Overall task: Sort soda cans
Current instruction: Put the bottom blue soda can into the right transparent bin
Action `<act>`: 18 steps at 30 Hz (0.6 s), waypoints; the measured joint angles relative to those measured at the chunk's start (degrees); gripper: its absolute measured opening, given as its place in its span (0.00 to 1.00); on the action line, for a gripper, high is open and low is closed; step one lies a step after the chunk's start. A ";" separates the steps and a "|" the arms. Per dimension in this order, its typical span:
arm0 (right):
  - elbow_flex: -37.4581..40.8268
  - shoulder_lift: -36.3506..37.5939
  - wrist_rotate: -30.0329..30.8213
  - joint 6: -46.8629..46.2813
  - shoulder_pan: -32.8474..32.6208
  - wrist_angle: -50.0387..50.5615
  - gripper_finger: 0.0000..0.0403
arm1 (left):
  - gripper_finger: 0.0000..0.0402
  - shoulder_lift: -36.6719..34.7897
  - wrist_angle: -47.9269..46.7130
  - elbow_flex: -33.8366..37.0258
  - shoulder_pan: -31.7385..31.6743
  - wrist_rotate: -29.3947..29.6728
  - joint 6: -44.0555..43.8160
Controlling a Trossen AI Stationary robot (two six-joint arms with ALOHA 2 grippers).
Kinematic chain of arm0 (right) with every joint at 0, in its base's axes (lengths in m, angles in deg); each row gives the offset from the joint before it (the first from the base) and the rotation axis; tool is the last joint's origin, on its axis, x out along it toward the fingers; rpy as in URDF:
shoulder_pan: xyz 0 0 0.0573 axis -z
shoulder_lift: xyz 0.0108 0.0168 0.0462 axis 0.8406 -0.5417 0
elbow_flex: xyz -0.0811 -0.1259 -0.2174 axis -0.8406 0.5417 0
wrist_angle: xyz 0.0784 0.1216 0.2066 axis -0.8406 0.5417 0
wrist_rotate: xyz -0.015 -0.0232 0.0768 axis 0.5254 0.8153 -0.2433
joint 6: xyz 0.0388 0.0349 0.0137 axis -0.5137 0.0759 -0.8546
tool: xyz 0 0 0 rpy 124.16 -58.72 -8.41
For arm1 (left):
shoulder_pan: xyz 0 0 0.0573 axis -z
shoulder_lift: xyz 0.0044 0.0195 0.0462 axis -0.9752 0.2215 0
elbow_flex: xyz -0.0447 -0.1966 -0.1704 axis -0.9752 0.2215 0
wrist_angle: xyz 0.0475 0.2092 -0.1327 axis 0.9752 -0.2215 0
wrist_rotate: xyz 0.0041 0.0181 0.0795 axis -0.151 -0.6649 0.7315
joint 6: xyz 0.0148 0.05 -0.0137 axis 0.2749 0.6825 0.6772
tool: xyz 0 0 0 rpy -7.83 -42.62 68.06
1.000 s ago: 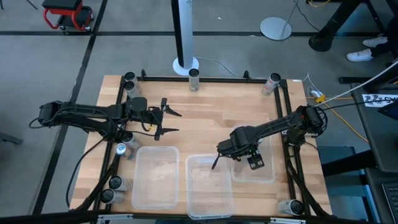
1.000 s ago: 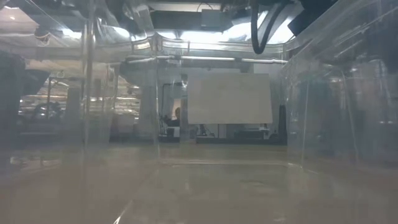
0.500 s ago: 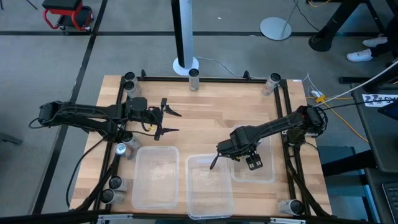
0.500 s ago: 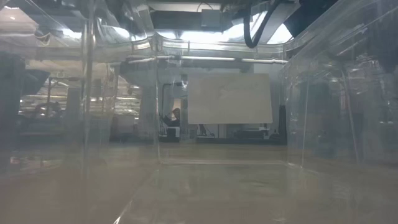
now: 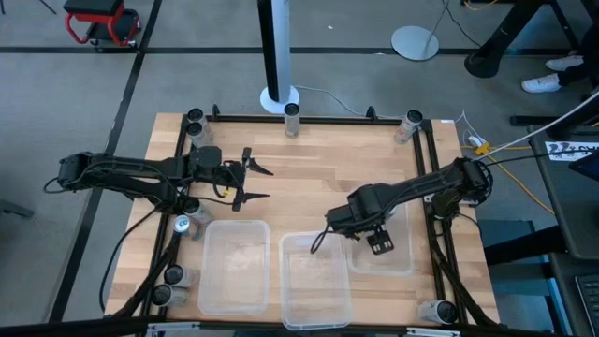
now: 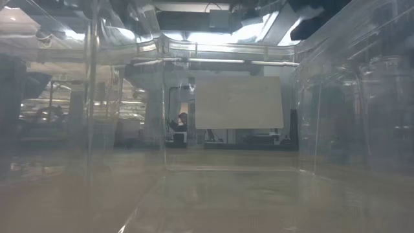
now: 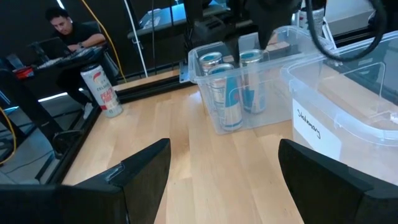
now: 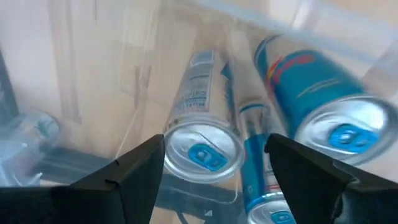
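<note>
Slightly shifted since a second ago, the right gripper [image 5: 323, 241] sits a touch higher and further left in the high view, over the right-hand clear bin; the left arm has not budged. In the right wrist view its two dark fingers [image 8: 140, 174] stand well apart with nothing between them, and blue-and-silver soda cans [image 8: 202, 146] fill the frame just beyond, seen through clear plastic.

Those cans stand upright in the right-hand clear bin [image 7: 214, 99], at upper centre of the left wrist view. More cans ring the table: one red-and-white can [image 7: 101, 90] at upper left of that view, and others along the frame rails in the high view, such as the silver-topped can [image 5: 182, 225] at left of centre.

The left gripper [image 5: 248, 175] waits at upper left of the table, fingers spread, holding nothing.

By my judgement, the cans are light, stiff, thin-walled and slick, easily dented or tipped. A hold across the mid-body, fingers square to the side wall, should suit best; the rim offers little purchase.
</note>
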 joint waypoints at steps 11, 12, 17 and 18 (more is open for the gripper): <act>-0.60 -0.06 4.05 -0.17 -1.30 -6.94 0.71 | 0.72 0.00 -0.03 0.00 0.01 0.00 0.00; -0.08 -0.13 3.89 -0.19 -1.66 -8.11 0.71 | 0.72 0.00 -0.03 0.00 -0.01 0.00 0.00; 3.44 -0.22 4.26 -3.51 -3.47 -9.01 0.70 | 0.72 0.00 -0.03 0.00 -0.01 0.00 -0.22; 4.34 -0.24 4.24 -4.21 -3.80 -9.05 0.69 | 0.72 0.00 -0.01 0.00 -0.01 0.00 -0.26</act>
